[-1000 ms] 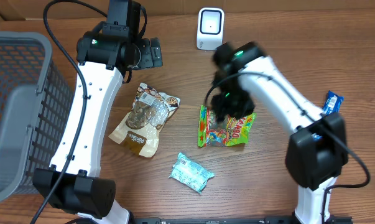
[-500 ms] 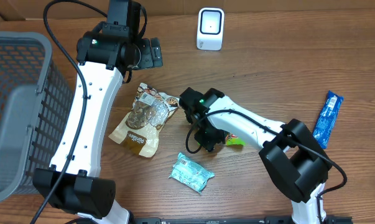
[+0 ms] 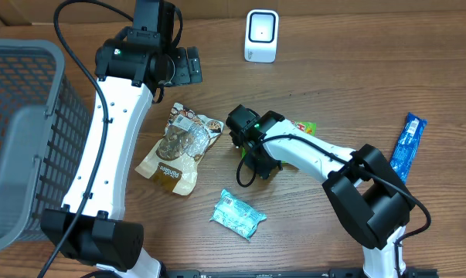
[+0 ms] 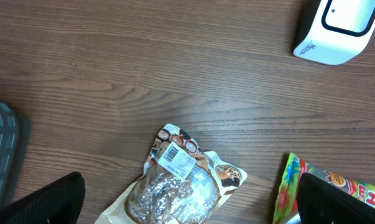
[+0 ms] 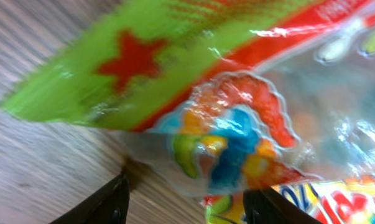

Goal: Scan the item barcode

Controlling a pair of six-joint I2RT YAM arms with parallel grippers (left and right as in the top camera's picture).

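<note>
Green-edged gummy bag [image 5: 249, 124] fills the right wrist view — overhead, arm [image 3: 306, 148] hides most.

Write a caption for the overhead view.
Right end effector at a gummy candy bag, white scanner standing beyond.

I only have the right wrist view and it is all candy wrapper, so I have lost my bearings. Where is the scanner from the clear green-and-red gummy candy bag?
Observer: The white box-shaped barcode scanner stands near the far edge of the wooden table. It is beyond the gummy candy bag, roughly in line with the right tool.
Operator: What lies nearest on the left arm's side?
Observer: A brown foil cookie pouch lies flat there, apart from the bag. The left wrist view shows a white barcode label facing up on it.
</note>
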